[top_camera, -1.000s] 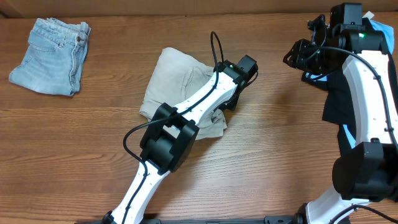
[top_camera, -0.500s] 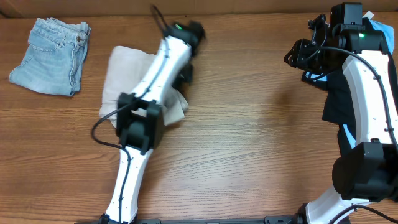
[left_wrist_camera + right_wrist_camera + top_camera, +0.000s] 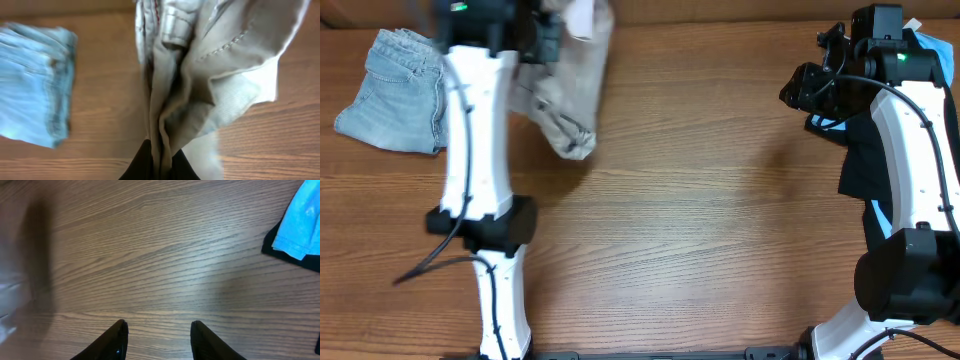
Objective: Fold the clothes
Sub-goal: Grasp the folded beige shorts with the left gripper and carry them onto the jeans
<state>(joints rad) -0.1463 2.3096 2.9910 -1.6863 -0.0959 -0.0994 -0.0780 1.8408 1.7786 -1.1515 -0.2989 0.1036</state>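
Left claw (image 3: 159, 164): closed, with a fold of beige cloth pinched between its two dark fingers; in the overhead view at the far left of the table, blurred.
Khaki shorts (image 3: 570, 95): gripped by the left claw, bunched and hanging in long folds; not spread flat, not folded neatly.
Where the shorts are: far-left part of the table (image 3: 720, 220), just right of the left arm (image 3: 475, 150); lower end a crumpled wad nearer the middle; cannot tell whether that end touches the wood.
Shorts seen from the left wrist: pale cloth filling the middle and right of the view, seam stitching and a belt loop visible, top edge cut off by the frame.
Denim shorts (image 3: 405, 90): light blue, folded, lying at the far-left corner; apart from the khaki pair, on the other side of the left arm.
Right claw (image 3: 157, 330): open, fingers spread with bare wood between them, holding nothing.
Right arm (image 3: 910, 150): at the right edge of the table, well apart from the khaki shorts.
Black garment (image 3: 860, 170): lying under the right arm at the right edge.
Sky-blue garment (image 3: 305, 220): lying partly over the black one, near the far-right corner.
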